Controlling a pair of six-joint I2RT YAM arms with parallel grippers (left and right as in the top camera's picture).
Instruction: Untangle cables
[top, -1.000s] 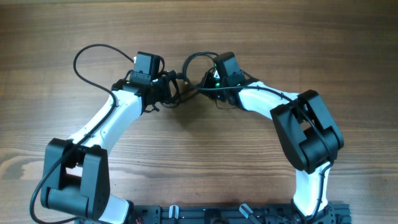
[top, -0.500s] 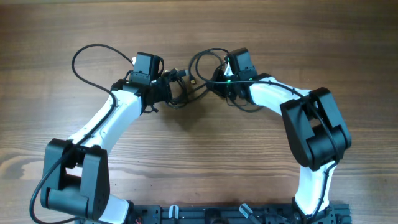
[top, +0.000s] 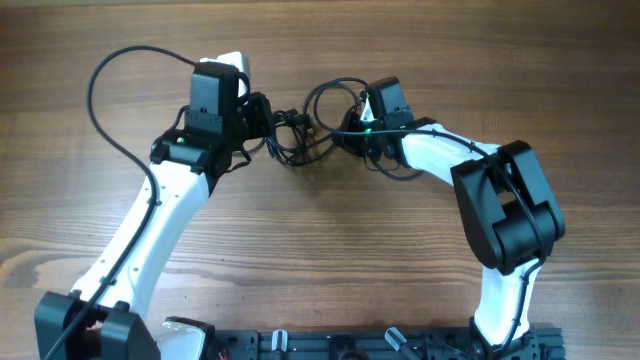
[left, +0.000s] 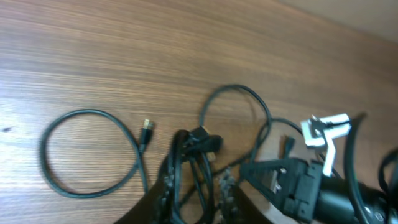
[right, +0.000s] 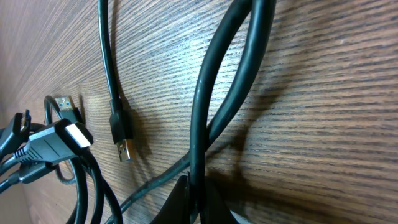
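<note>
Right gripper (right: 194, 196): jaws closed tight on one black cable (right: 198, 143), which rises straight up from between the fingertips and meets a second strand just above them.
Left gripper (left: 193, 198): fingers a narrow way apart, empty, held well above the bundle.
Cables (top: 292, 138): a tangled black bundle lying on the wooden table (top: 320, 260), between the two grippers, with loops reaching toward both.
USB plug (right: 123, 137): lies flat on the wood, metal tip pointing down in the right wrist view, near the held strand but apart from it.
Loose coil (left: 87, 111): a round ring of thin cord lying flat beside the bundle in the left wrist view, its gold-tipped end near the tangle, clear of the left fingers.
</note>
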